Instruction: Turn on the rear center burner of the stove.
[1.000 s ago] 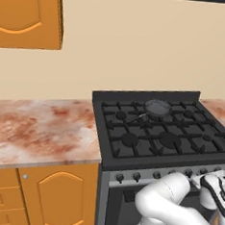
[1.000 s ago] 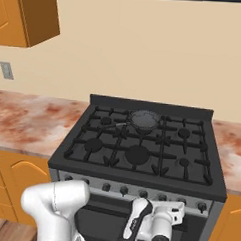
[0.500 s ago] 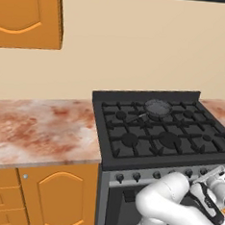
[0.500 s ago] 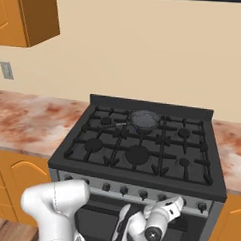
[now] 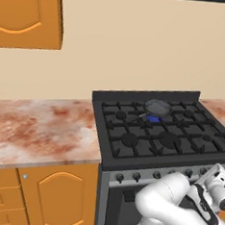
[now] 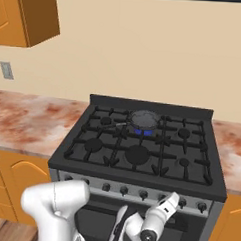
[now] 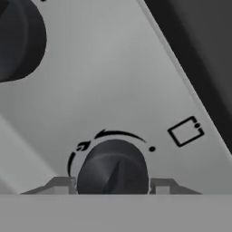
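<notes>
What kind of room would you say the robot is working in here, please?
A home kitchen, rendered in simulation: a black six-burner gas stove with a silver knob strip, a marbled reddish countertop, and orange wooden cabinets above and below. A blue flame shows under the grey pan.

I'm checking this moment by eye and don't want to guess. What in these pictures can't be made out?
- End effector fingertips: hand view, cut off by the bottom edge, so contact with the knob is unclear.
- Knob markings on the stove's front strip: both base views, too small to read.
- Rear center burner: a blue flame shows, but the grey pan hides its cap.
- Second knob: hand view, cut off at the upper left.
</notes>
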Controlling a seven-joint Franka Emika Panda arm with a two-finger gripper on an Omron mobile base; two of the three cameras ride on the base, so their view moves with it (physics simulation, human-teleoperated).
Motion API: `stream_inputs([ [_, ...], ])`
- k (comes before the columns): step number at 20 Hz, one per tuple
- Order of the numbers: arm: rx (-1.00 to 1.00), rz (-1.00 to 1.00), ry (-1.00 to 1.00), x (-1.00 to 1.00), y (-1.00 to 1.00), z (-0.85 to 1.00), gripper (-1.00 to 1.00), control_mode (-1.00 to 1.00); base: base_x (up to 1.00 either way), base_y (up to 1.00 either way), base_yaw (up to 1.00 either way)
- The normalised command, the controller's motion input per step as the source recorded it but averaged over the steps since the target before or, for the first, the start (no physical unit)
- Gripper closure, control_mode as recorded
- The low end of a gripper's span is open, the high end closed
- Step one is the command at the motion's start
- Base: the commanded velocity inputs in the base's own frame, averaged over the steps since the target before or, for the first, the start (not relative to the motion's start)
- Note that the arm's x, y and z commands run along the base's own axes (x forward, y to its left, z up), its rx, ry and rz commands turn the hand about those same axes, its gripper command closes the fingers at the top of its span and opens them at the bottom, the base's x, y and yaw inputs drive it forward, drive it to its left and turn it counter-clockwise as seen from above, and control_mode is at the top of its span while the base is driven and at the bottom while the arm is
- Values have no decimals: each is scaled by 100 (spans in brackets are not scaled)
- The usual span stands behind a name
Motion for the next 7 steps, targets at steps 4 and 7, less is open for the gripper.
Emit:
stream_inputs([
  [4,-14,31,0,-2,-11,-5,100,-100,0,0,0],
  [7,-10,25,0,-4,-6,-9,100,-100,0,0,0],
])
